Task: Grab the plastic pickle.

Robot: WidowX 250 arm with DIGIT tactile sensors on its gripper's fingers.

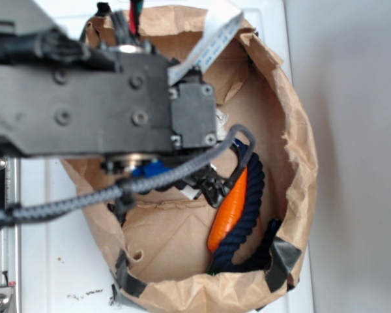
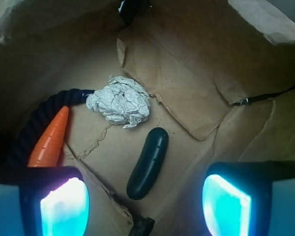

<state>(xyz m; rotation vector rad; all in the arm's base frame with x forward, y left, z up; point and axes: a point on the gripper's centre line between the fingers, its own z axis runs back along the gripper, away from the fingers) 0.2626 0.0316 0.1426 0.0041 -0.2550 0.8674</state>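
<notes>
Dark green and glossy, the pickle (image 2: 148, 163) lies on the brown paper floor of the bag (image 2: 196, 73), tilted so that its upper end points a little to the right. In the wrist view we see it between the two lit fingertips (image 2: 64, 209), nearer the left one and apart from both. The jaws (image 2: 145, 209) stand wide open above it and hold nothing.

Just above the pickle's upper end sits a crumpled white paper wad (image 2: 120, 102), close to it but not touching. To the left of the pickle, well apart from it, lies the orange carrot (image 2: 51, 140), its thin tip pointing up and right. The navy rope (image 2: 32, 125) curves along the carrot's far side, touching it, and runs up to the wad.

From the exterior view we see the black arm (image 1: 98, 98) reaching over the bag's open mouth, with a grey braided cable (image 1: 65, 202) crossing in front. The carrot and rope show by the bag's right wall; the pickle is hidden under the arm there. The bag rests on a white table (image 1: 52, 274).
</notes>
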